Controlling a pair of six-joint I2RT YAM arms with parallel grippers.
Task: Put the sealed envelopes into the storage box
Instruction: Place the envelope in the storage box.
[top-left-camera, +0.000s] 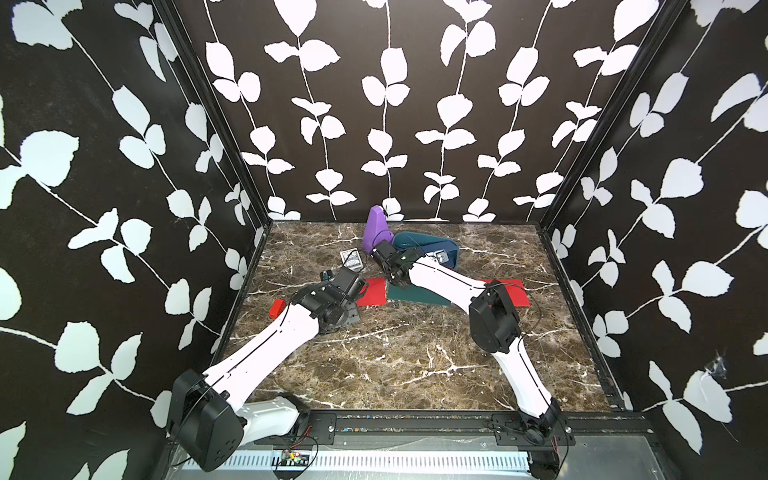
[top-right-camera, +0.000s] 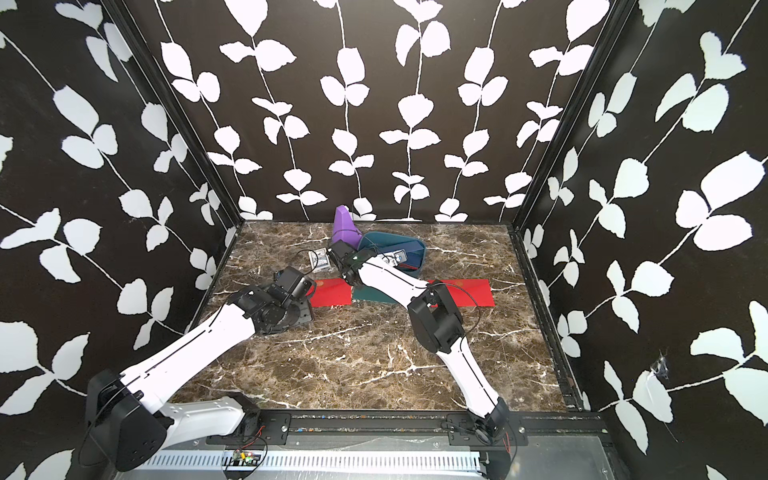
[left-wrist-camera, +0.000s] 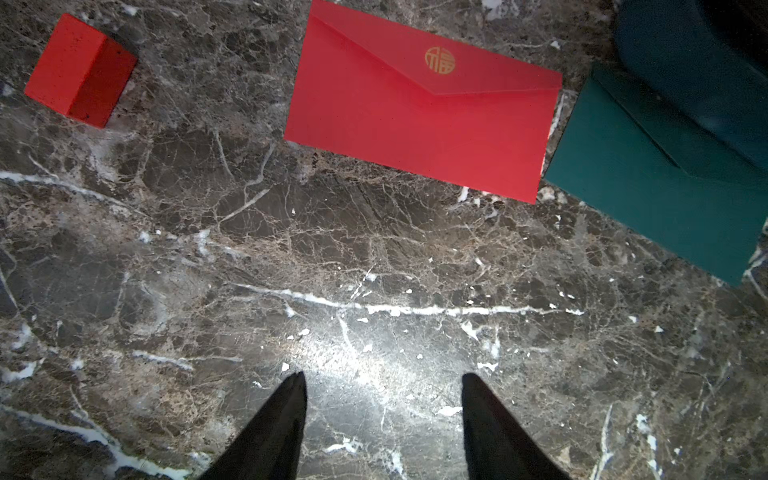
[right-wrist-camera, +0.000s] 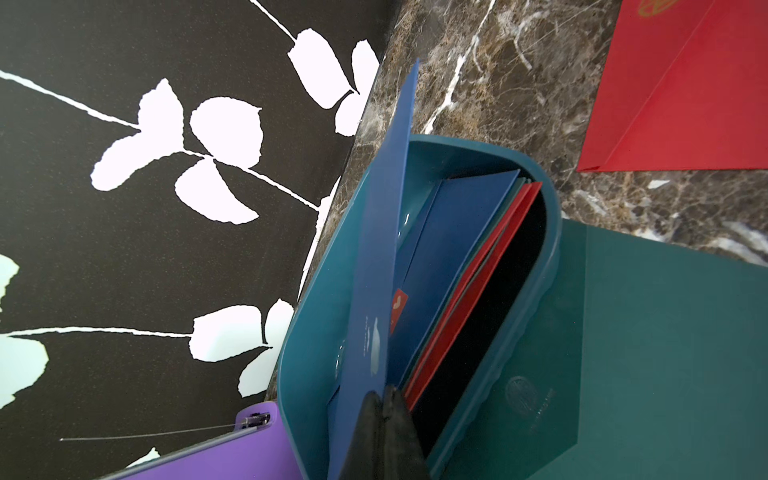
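Nearest the robot's base, the left gripper (left-wrist-camera: 384, 376) hangs over bare marble table (left-wrist-camera: 166, 257), its jaws standing apart with nothing between them. Just beyond it lies a row of sealed envelopes flat on the marble: a red envelope (left-wrist-camera: 415, 120) with a gold emblem on its flap, a green envelope (left-wrist-camera: 648, 195) just beside that, and a second red envelope (top-left-camera: 517, 293) on the other side of the green one, partly hidden by the right arm in both top views. A small red block (left-wrist-camera: 79, 70) sits apart from them (not part of the job). Farther back, the right gripper (right-wrist-camera: 386, 390) is pinched tight on the edge of a navy envelope (right-wrist-camera: 382, 249), which stands edge-on with its lower end inside the storage box (right-wrist-camera: 469, 143). Leaning in the box already are another navy one (right-wrist-camera: 449, 249), a thin green edge and a red one (right-wrist-camera: 490, 282). By my judgement the task is past halfway: the held envelope needs releasing, and three remain on the table. At the far end stands a purple object (top-left-camera: 376, 226).
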